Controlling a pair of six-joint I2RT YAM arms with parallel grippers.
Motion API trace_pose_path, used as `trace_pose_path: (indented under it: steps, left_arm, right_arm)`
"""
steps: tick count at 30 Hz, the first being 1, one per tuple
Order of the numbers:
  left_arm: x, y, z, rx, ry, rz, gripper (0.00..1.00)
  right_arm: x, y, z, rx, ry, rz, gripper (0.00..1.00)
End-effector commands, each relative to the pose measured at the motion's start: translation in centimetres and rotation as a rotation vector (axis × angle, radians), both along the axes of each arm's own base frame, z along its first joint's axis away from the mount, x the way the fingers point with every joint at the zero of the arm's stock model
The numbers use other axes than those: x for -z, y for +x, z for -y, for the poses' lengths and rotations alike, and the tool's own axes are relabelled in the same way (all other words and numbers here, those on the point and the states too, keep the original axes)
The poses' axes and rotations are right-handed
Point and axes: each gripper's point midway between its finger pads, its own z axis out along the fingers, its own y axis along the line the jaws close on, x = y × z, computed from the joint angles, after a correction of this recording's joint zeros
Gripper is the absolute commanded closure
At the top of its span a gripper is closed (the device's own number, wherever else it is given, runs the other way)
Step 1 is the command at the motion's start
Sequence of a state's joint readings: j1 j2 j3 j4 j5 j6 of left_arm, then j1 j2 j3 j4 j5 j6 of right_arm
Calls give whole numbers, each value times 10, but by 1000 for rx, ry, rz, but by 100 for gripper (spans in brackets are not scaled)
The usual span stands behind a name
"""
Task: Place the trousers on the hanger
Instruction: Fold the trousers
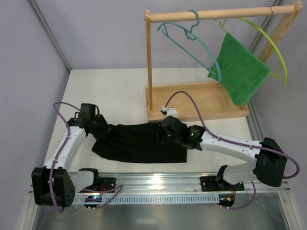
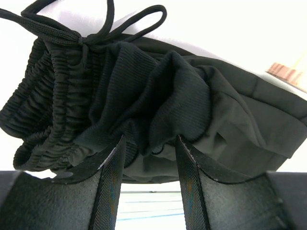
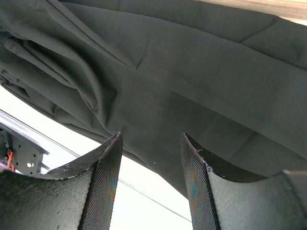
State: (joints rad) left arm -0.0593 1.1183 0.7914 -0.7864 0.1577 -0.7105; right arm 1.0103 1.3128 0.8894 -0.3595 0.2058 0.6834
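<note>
The black trousers (image 1: 139, 141) lie crumpled across the white table between the two arms. Their elastic waistband (image 2: 43, 110) and drawstring (image 2: 96, 28) are at the left end. My left gripper (image 1: 99, 127) is at that end, and in the left wrist view its jaws (image 2: 149, 143) stand apart with a bunched fold of the trousers (image 2: 158, 96) bulging between the tips. My right gripper (image 1: 164, 132) hovers over the right end, open (image 3: 151, 137), with smooth trouser fabric (image 3: 192, 81) just past its tips. The teal hanger (image 1: 192, 43) hangs bare from the wooden rail at the back.
A wooden rack with a tray base (image 1: 201, 109) stands behind the trousers. On its rail (image 1: 216, 14) also hangs a yellow-green hanger (image 1: 274, 45) carrying a green cloth (image 1: 240, 72). A metal rail (image 1: 158, 181) runs along the near edge.
</note>
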Motion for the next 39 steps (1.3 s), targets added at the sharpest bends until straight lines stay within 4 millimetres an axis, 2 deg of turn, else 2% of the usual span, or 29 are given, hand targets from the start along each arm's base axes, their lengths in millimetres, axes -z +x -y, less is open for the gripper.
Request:
trace_pose_path:
  steps: [1,2,3,5,6,7,9,10,12,16,19,21,23,27,31,34,36,37,38,39]
  left_arm:
    - [5,8,2,-9,-3,12,54]
    - [4,9,1,-10,1,20,58]
    - [2,10,0,-15,5,26,71]
    - [-4,10,-2,-27,17,42,83]
    - [-9,9,-5,-40,28,38,95]
    - [-12,7,-7,-45,35,36,100]
    - [-22,6,-11,-52,59,36,100]
    - [-21,-3,-15,-57,82,-2,100]
    - [-21,-6,-23,-72,127,-23,100]
    - [-10,-19,-38,-97,205,-104,100]
    - [-14,-25,-50,-116,268,-116,99]
    - [-24,-25,-55,-117,295,-93,100]
    - [-26,-26,-59,-119,321,-90,100]
    - [-9,-28,-47,-70,267,-154,100]
    - [-7,-27,-50,-64,285,-173,99]
    - [-7,-28,-53,-65,299,-176,100]
    - [-8,-27,-50,-54,289,-180,99]
    - [-8,-28,-50,-46,287,-186,95]
    - [-8,-28,-50,-40,289,-189,82]
    - [-8,-28,-51,-30,299,-197,74]
  right_arm:
    - [-13,5,0,17,46,46,46]
    - [-13,4,1,17,47,47,46]
    - [-13,5,3,21,46,50,46]
    - [-5,3,6,25,30,44,46]
    - [-2,3,8,26,21,43,46]
    - [7,1,12,33,1,30,46]
    - [21,0,19,50,-32,10,46]
    - [29,-1,25,70,-45,-4,46]
    - [39,-2,30,78,-58,-10,46]
    - [48,7,41,124,-106,-3,46]
    - [52,12,53,162,-176,7,46]
    - [52,21,66,241,-228,38,48]
    - [60,24,87,316,-314,36,49]
    - [69,45,110,447,-349,49,49]
    - [67,55,123,511,-380,66,49]
    - [65,57,126,519,-367,53,50]
    - [62,55,121,488,-329,37,51]
    - [60,51,107,415,-282,18,51]
    - [58,47,96,352,-236,6,51]
    - [51,42,89,308,-182,7,47]
